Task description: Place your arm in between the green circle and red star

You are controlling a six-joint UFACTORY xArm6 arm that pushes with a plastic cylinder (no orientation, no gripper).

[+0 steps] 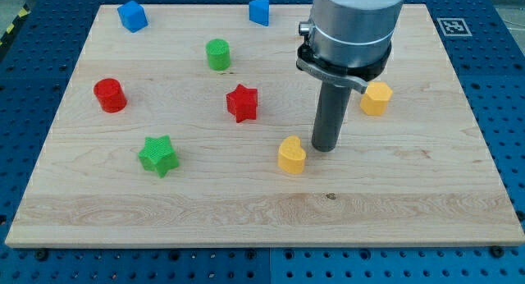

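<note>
My tip (326, 147) rested on the surface (246, 210) just right of the yellow block (291, 156), well right of the red star (242, 103) and green circle (217, 54); no jaws were fitted, so none showed.

Pale wooden board (246, 194), smooth with visible grain. Ribbed matt plastic look on the green round block (217, 54) and red star-shaped block (242, 103). Dark rod, dull metallic sheen down to my tip (325, 147).
</note>
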